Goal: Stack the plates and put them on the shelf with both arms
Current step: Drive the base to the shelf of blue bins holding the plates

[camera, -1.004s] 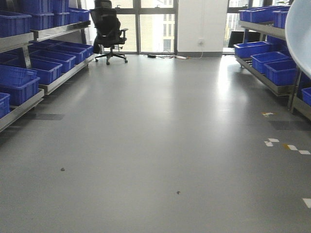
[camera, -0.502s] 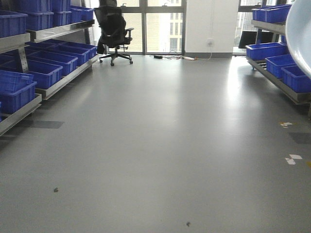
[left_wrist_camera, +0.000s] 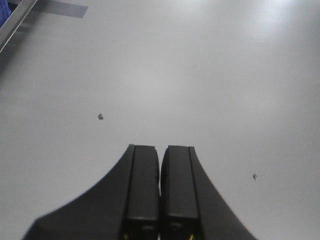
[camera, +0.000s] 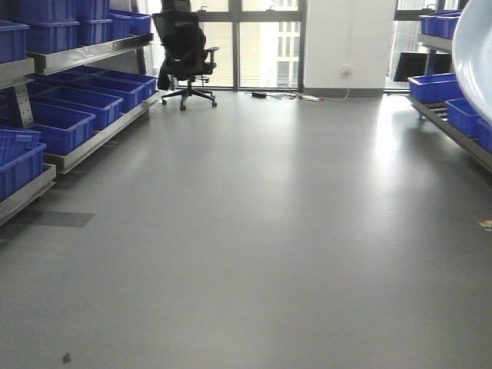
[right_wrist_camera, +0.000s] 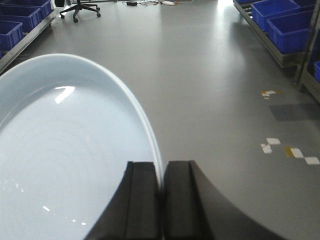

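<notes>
Front view: grey floor [camera: 254, 231]; blue bins [camera: 69, 123] on racks [camera: 96, 137] at left; office chair [camera: 184, 54] by the windows; edge of a pale plate [camera: 473, 46] held high at far right.
Left wrist view: left gripper [left_wrist_camera: 160, 150] clenched on nothing, above the floor.
Right wrist view: right gripper [right_wrist_camera: 161, 167] pinched on the plate's rim; a second plate beneath cannot be made out.
Risk: one-sided pinch on glossy ware; a jolt from the base could let it slip and shatter.

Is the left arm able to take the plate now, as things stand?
Probably not at once. The left gripper is shut and faces bare floor, with no plate in its view. The plate hangs at the far right, clamped by its rim in the right gripper.
</notes>
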